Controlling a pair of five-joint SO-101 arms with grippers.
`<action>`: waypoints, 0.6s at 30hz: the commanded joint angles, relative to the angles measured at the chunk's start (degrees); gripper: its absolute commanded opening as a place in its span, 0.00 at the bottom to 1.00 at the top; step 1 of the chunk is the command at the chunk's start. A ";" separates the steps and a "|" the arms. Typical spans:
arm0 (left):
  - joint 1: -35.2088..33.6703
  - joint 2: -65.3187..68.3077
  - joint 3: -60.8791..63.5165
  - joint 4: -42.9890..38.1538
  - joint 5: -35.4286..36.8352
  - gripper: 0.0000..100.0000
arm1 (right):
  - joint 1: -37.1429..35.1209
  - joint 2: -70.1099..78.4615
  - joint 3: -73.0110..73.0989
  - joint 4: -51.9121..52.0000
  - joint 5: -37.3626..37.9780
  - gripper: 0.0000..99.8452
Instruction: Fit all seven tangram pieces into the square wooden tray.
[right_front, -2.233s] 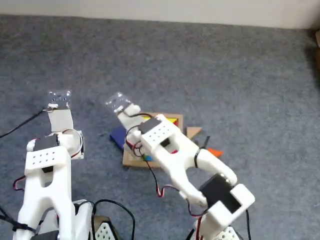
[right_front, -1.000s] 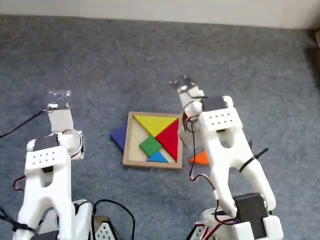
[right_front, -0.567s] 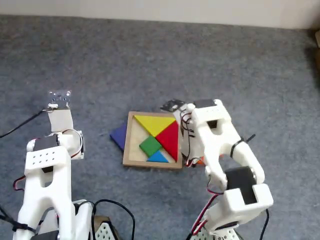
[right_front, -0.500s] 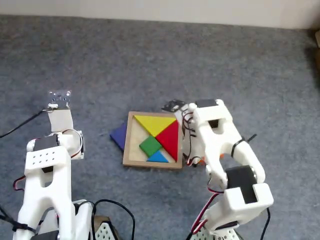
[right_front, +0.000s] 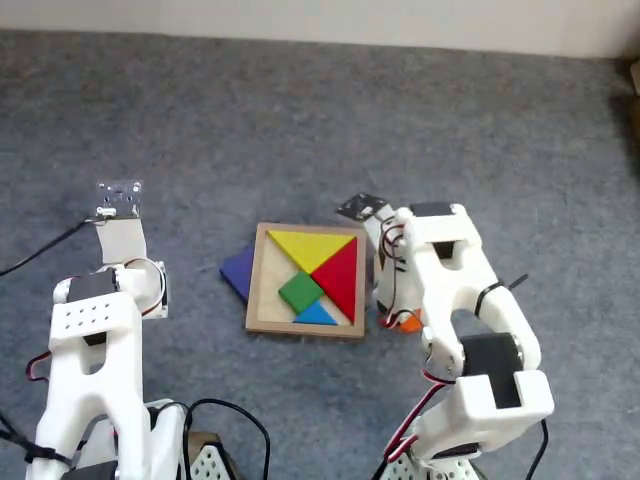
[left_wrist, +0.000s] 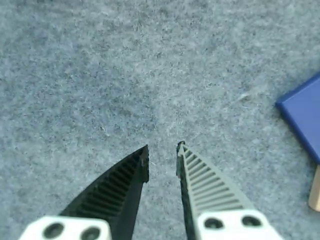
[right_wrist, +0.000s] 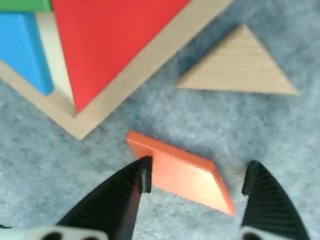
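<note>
Straddling orange piece (right_wrist: 180, 172): right gripper (right_wrist: 196, 175) spread wide, gripping nothing | piece flat on carpet just beside wooden tray (right_wrist: 130, 80) corner, long axis running roughly finger to finger | left gripper (left_wrist: 162, 147) slightly parted, empty, beyond tray near blue piece (left_wrist: 302, 112); right arm nearer.

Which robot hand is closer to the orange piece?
Right. The right gripper sits over the orange piece, one finger on each side. The left gripper hangs over the carpet on the far side of the wooden tray, past the blue piece.
</note>
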 joint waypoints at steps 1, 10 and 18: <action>-0.84 -1.27 -0.04 -0.79 0.26 0.11 | 0.48 2.68 1.45 -1.19 0.44 0.29; -0.84 -1.27 -0.04 -0.79 0.26 0.11 | 0.40 2.59 1.01 7.60 0.18 0.29; -0.84 -1.27 -0.04 -0.79 0.26 0.11 | 0.22 2.68 1.45 5.05 0.18 0.29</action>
